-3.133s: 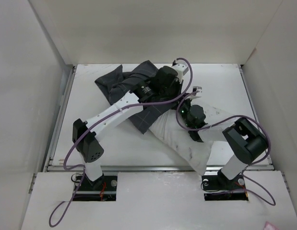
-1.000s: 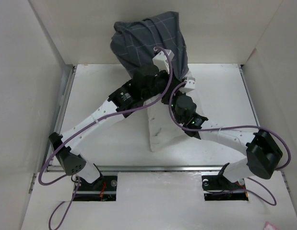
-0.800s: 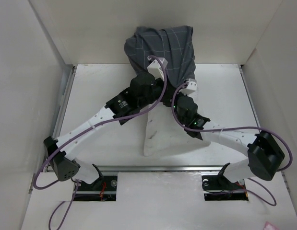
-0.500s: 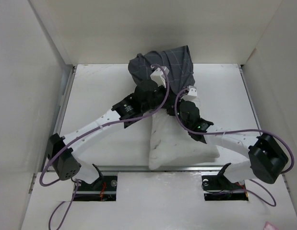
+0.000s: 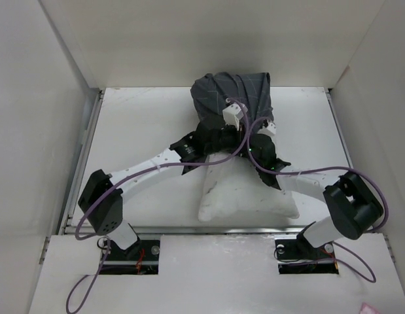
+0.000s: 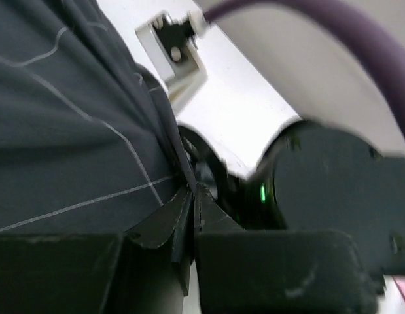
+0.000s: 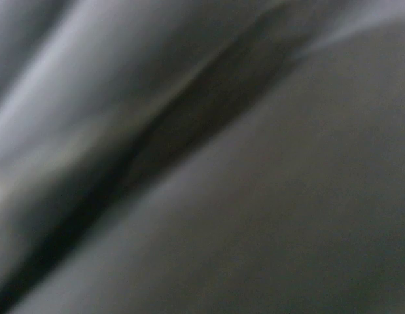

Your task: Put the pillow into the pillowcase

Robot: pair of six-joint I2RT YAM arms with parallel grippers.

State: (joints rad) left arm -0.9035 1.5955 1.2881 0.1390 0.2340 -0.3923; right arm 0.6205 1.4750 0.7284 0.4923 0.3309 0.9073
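The white pillow (image 5: 245,193) lies on the table's near middle, its far end under the dark grid-lined pillowcase (image 5: 236,95), which bunches up at the back. My left gripper (image 5: 223,136) is at the case's near edge; in the left wrist view the left gripper (image 6: 193,196) is shut on a fold of the pillowcase (image 6: 71,131). My right gripper (image 5: 258,139) sits close beside it at the case's edge, its fingers hidden by cloth. The right wrist view shows only blurred grey fabric (image 7: 202,157).
The white table (image 5: 137,124) is walled by white panels on three sides. The two arms cross close together over the pillow, cables looping between them. The table's front edge (image 5: 163,229) runs just below the pillow.
The pillowcase, held high over the back wall a second ago, has come down and rightward onto the pillow's far end. Both grippers moved with it. The pillow now lies flatter.
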